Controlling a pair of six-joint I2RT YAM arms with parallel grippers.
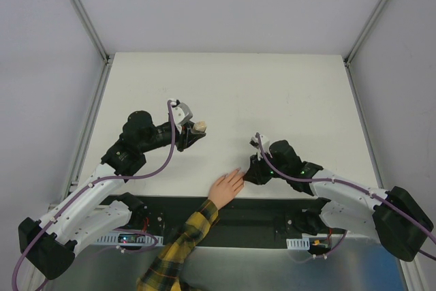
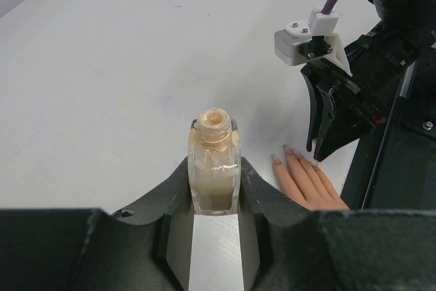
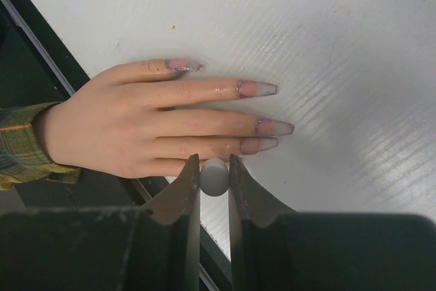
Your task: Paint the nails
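Observation:
A light-skinned hand (image 1: 227, 187) in a yellow-and-black plaid sleeve lies flat at the table's near edge, fingers stretched out. Its nails (image 3: 262, 88) are long, pale pinkish-lilac, and show again small in the left wrist view (image 2: 276, 159). My right gripper (image 3: 214, 161) hovers just beside the lowest finger, shut on a round pale grey cap (image 3: 214, 178) seen end on; any brush under it is hidden. In the top view the right gripper (image 1: 246, 172) sits right of the fingertips. Further left, my left gripper (image 2: 215, 163) is shut on a small beige bottle (image 2: 214, 185) with an uncapped neck, upright.
The white table (image 1: 272, 86) stretches behind both arms. A black strip (image 1: 259, 212) runs along the near edge under the wrist. Grey frame posts (image 1: 82, 11) rise at the back corners. The right arm's black fingers (image 2: 325, 124) show above the hand in the left wrist view.

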